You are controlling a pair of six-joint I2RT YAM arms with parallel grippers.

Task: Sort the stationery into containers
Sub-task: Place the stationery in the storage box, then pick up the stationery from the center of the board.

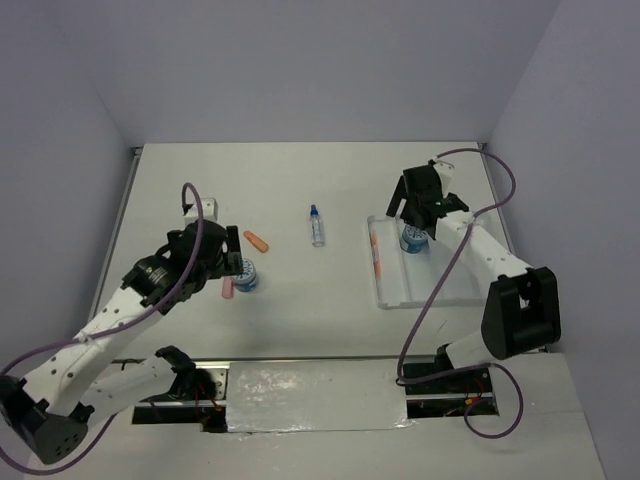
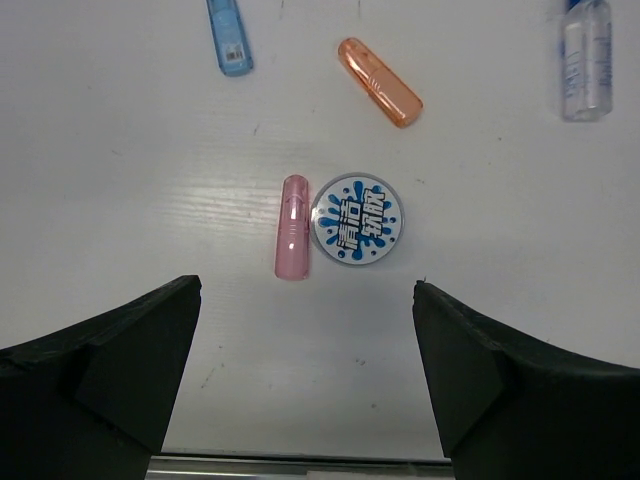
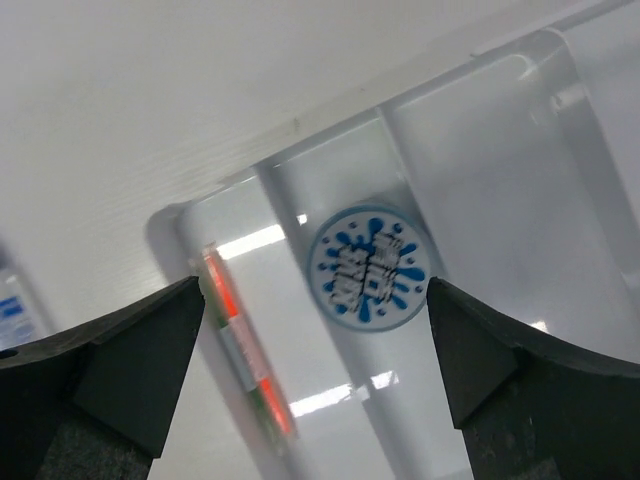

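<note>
1. The left pincer (image 2: 305, 300) hangs wide open over the table (image 2: 120, 200), well to the left-arm side of the tray (image 1: 430, 285). It holds nothing. A tub stands just ahead of its jaws, so I judge this a line-up for an angled grab.
2. A pink capsule (image 2: 292, 227) touches that tub's side and may get nudged.
3. Farther out, also outside the tray, lie an orange capsule (image 2: 379, 81), a blue capsule (image 2: 230, 37) and a bottle (image 2: 585, 58). The bottle is nearest the tray.
4. In the tray, a pen (image 3: 243, 350) fills the narrow compartment on the side facing those pieces. A second tub stands label-up in the next compartment, toward the far end.
5. The right pincer (image 3: 315, 295) hovers wide above that tub, gripping nothing.
</note>
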